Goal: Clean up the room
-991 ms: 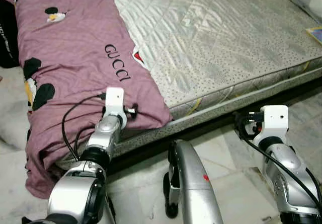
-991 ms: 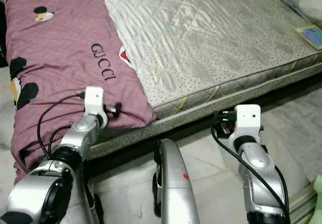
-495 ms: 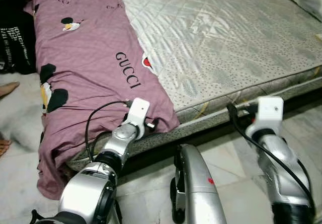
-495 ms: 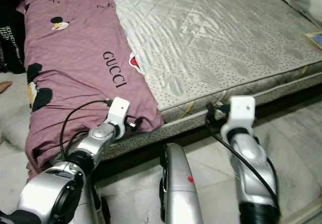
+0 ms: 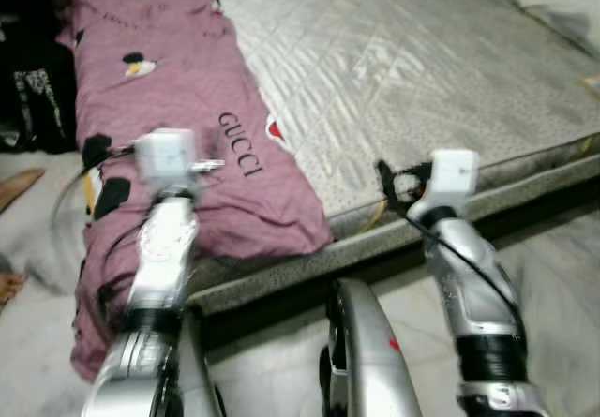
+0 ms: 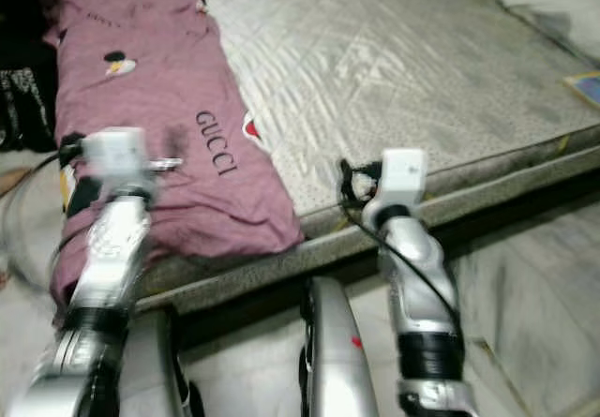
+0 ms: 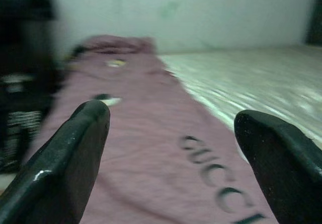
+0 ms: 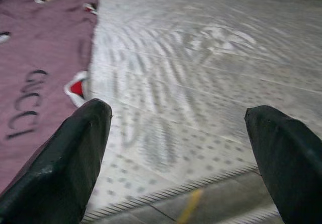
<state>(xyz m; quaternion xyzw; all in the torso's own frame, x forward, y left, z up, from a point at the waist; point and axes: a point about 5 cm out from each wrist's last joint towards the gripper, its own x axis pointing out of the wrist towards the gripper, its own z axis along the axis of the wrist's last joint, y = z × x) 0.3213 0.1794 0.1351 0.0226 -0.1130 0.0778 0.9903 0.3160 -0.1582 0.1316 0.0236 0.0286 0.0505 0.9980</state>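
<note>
On one bare mattress (image 5: 450, 70), one mauve sheet (image 5: 178, 108), two end effectors spread.

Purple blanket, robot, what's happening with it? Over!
Left gripper open, above purple blanket. Right gripper open, over bare mattress edge. Blanket lies bunched along mattress's left side, not held. Nothing in the way.

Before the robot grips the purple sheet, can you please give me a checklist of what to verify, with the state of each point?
1. Left gripper open: ok, fingers spread wide.
2. Right gripper open: ok.
3. Left gripper over the purple sheet: ok.
4. Right gripper over the sheet: not ok, it is at the bare mattress edge.
5. Contact with the sheet: cannot tell, picture blurred.
6. Person's foot on the floor beside the bed: check clearance, cannot tell.
</note>
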